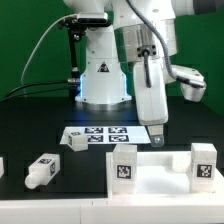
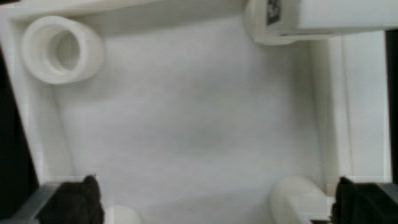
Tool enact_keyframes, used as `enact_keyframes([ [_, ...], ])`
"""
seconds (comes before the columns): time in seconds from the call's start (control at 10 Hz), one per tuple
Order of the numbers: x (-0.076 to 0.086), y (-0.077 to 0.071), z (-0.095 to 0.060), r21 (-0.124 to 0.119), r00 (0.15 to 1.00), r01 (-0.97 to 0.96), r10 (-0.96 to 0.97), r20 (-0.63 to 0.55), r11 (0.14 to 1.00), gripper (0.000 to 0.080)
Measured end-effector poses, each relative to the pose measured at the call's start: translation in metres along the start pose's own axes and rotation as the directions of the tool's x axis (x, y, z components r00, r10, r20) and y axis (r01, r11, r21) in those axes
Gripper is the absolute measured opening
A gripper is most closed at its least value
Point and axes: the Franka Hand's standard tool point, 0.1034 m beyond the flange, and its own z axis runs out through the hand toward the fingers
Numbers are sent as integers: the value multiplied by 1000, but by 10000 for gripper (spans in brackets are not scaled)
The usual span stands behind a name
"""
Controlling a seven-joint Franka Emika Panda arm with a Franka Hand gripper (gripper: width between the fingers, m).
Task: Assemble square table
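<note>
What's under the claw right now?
Under the open claw lies the white tabletop slab, with a round corner hole and a tagged leg nearby. Whatever lies beneath the slab is covered.

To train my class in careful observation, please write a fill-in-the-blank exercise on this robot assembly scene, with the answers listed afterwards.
1. The gripper hangs over the square slab with its jaws ___.
2. The upright legs at the slab number ___.
3. The loose leg on the black table lies on its ___.
4. The slab's corner hole is ___ in shape.

Missing words: open; two; side; round.
</note>
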Motion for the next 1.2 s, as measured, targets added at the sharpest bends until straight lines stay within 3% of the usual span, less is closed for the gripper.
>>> enact_keyframes([
  [0.3,0,1,1,-3,1000,1,-1,-1,1000,649],
  [0.5,-3,24,4,30,997,71,-71,-22,997,649],
  [0.6,-8,43,11,17,991,126,-125,-50,992,649],
  [0.7,-11,50,15,8,990,135,-134,-53,991,649],
  [1.0,-10,50,17,14,989,137,-136,-58,990,649],
  [1.1,-4,57,28,10,988,140,-139,-73,990,649],
  [1.2,2,65,40,-14,987,135,-136,-82,991,649],
])
